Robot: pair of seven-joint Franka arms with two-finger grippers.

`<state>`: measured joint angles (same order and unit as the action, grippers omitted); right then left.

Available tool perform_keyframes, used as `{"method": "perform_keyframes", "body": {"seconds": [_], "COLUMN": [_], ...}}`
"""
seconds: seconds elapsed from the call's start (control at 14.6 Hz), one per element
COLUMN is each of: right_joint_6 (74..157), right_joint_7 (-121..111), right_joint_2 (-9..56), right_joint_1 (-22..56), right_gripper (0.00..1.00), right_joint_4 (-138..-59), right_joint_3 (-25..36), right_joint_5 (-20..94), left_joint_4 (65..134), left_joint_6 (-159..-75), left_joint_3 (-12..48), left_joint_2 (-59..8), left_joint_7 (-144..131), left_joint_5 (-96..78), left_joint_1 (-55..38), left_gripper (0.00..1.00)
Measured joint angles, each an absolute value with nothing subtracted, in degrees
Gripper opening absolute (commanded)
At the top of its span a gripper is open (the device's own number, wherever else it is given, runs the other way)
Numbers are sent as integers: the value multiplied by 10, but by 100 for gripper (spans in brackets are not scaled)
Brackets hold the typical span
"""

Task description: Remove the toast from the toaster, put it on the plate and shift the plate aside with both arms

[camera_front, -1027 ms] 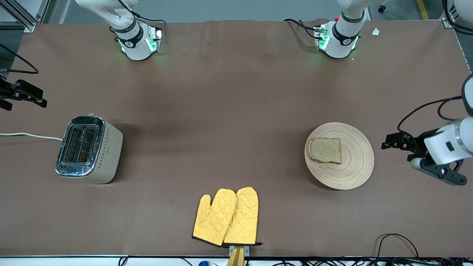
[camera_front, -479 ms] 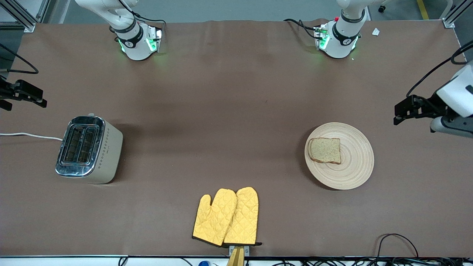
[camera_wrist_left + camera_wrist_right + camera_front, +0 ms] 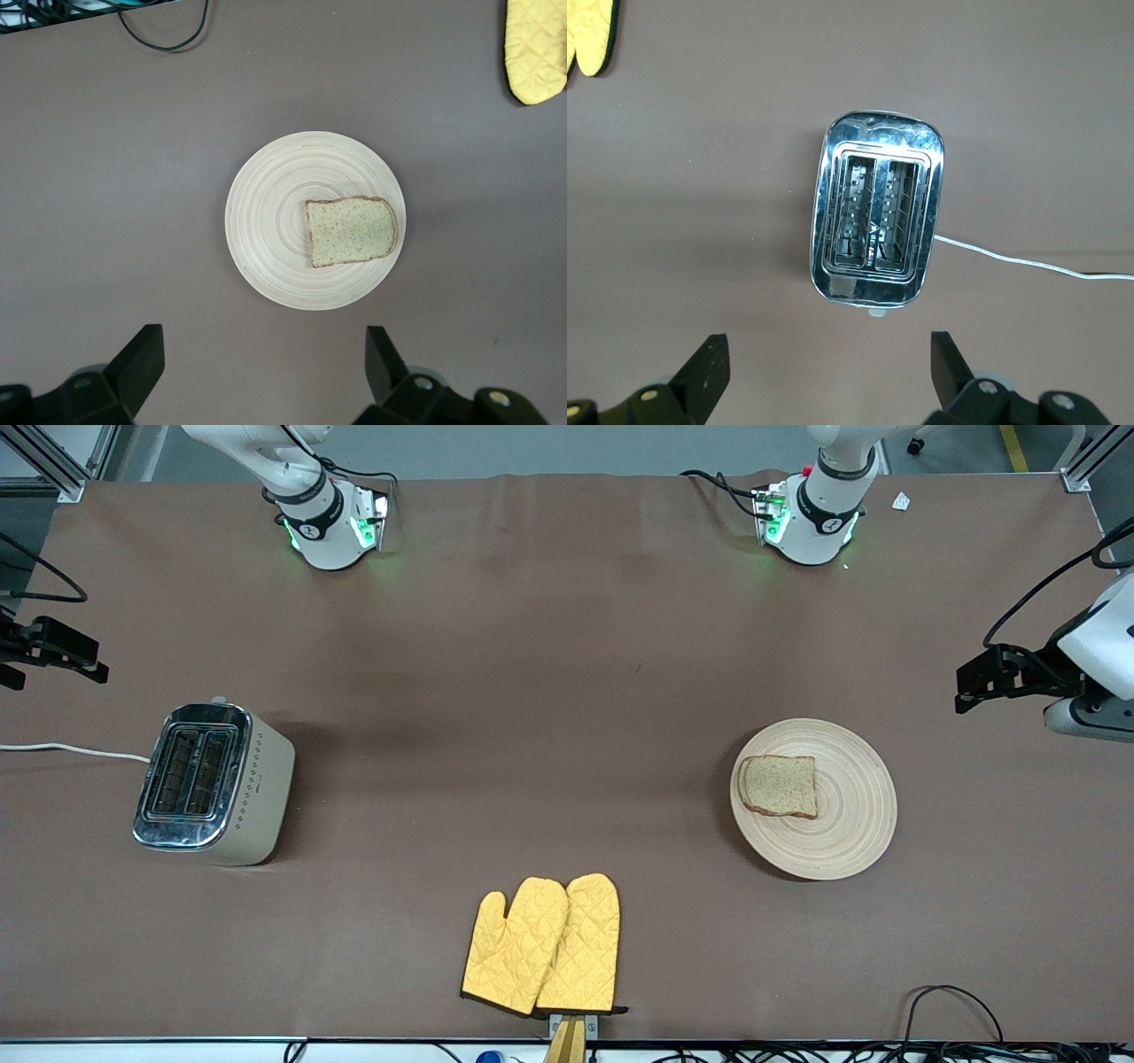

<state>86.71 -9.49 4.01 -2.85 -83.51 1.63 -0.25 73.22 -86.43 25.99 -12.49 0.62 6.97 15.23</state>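
Note:
The toast (image 3: 780, 785) lies flat on the round wooden plate (image 3: 846, 837), on the side of it toward the right arm's end. Both also show in the left wrist view, the toast (image 3: 351, 231) on the plate (image 3: 266, 221). My left gripper (image 3: 967, 684) is open and empty, up over bare table toward the left arm's end, apart from the plate. In its wrist view (image 3: 263, 350) the fingers stand wide apart. My right gripper (image 3: 93, 669) hangs open and empty over the table near the toaster, at the right arm's end, and its wrist view (image 3: 828, 350) shows it open.
A chrome two-slot toaster (image 3: 213, 783) with empty slots stands at the right arm's end, also in the right wrist view (image 3: 877, 221), with a white cord (image 3: 71, 750). Two yellow oven mitts (image 3: 542, 946) lie near the front edge. Black cables (image 3: 957, 1001) lie there too.
My left gripper has lifted away from beside the plate and drawn back toward the left arm's end of the table. The toast, the plate and the right gripper have hardly moved.

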Motion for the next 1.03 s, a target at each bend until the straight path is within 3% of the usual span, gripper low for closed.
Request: {"method": "perform_keyframes", "body": {"seconds": [0.41, 0.68, 1.03], "right_joint_6": [867, 867, 868], "right_joint_7": [-95, -95, -95], "right_joint_2": [40, 40, 40], "right_joint_1": [-30, -26, 30], "right_gripper": [100, 100, 100], "right_joint_4": [-835, -835, -835], "right_joint_3": [4, 3, 65], "right_joint_5": [-3, -3, -3], "left_joint_4": [816, 894, 904], "left_joint_6": [-885, -920, -927], "left_joint_3": [94, 45, 37], "left_joint_2": [-54, 0, 7], "left_joint_7": [3, -28, -56], "left_joint_5": [27, 25, 23], "left_joint_1": [28, -28, -42], "left_gripper": [100, 100, 100]}}
